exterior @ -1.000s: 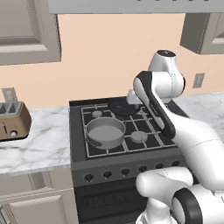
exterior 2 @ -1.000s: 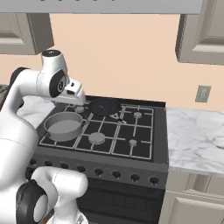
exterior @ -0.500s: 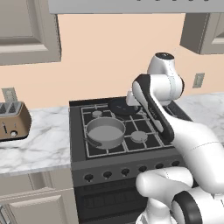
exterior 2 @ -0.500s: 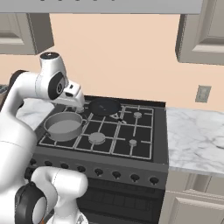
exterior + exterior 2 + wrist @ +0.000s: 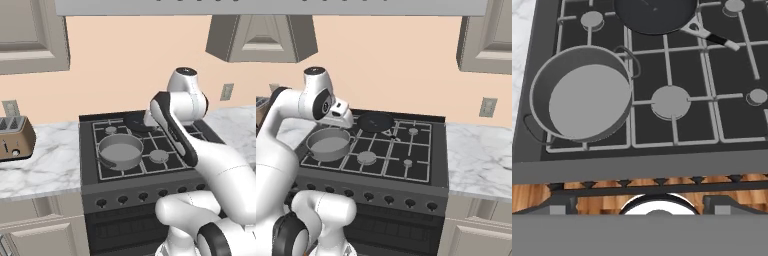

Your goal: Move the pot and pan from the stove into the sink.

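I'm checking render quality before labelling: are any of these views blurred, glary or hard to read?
Left base view: sharp, flat even light, no glare; the arm hides part of the pan. Right base view: equally crisp, with the pot softly shaded inside. Hand view: sharp, pot and pan clear, the pan cut off at the top edge.

pan top cut by frame edge | toaster left cut off
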Available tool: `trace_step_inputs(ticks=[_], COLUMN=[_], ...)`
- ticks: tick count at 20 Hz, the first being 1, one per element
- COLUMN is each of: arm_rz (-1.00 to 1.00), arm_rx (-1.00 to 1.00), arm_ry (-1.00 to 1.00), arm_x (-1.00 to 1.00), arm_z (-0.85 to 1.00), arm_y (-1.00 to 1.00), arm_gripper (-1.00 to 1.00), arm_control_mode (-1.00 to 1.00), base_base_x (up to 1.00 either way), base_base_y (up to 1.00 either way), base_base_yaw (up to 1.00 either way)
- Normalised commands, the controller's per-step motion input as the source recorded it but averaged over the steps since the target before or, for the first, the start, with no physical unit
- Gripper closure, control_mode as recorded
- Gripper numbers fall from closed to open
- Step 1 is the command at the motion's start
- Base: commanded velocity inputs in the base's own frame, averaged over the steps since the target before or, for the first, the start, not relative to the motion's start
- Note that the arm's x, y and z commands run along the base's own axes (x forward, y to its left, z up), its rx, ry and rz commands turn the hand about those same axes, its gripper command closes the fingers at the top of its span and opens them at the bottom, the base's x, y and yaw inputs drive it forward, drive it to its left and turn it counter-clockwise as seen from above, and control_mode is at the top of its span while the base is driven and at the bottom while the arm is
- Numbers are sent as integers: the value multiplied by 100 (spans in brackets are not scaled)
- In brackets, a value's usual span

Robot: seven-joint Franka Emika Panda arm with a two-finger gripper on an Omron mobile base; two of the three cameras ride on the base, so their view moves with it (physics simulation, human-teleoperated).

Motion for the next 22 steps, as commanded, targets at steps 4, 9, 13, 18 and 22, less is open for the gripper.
trace_step_inputs(ticks=[4, 9, 13, 18, 22], arm_rz=[0, 0, 0, 0, -1], arm_rx=[0, 0, 0, 0, 0], arm_ry=[0, 0, 0, 0, 0], arm_x=[0, 5, 13, 16, 19], arm_z=[-27, -32, -31, -31, -33], arm_y=[0, 9, 11, 12, 15], arm_gripper=[-100, -100, -100, -100, -100], arm_control_mode=[-100, -100, -100, -100, -100], base_base_x=[0, 0, 0, 0, 0], base_base_y=[0, 0, 0, 0, 0], base_base_yaw=[0, 0, 0, 0, 0])
